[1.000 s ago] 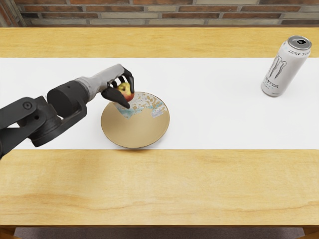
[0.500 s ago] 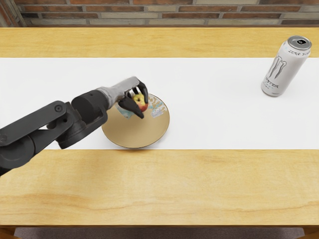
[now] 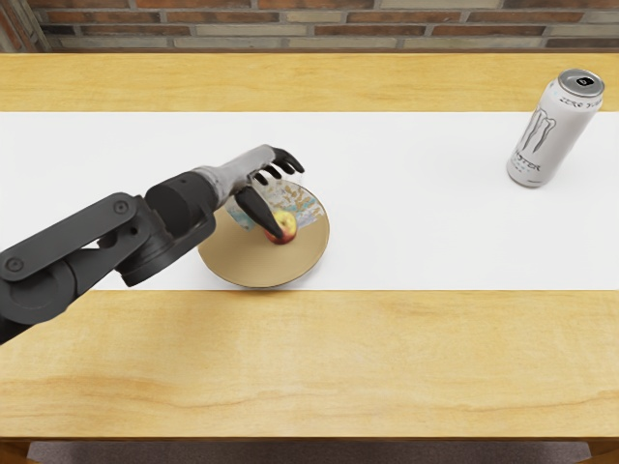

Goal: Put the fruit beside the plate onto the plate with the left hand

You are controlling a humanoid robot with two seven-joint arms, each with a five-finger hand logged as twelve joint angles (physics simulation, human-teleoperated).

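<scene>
Apple sits on the plate, in its far half near the patterned part, resting on the surface and not held. Release step looks done, so the placing part of the task reads complete. Left hand is just beyond and to the left of the apple, fingers spread, gripping nothing. The thumb is close to the apple's left side; can't tell if it touches. Next move calls for lifting the hand up and back left without nudging the apple, which could roll. Drink can far right, well apart. Right arm not visible.
</scene>
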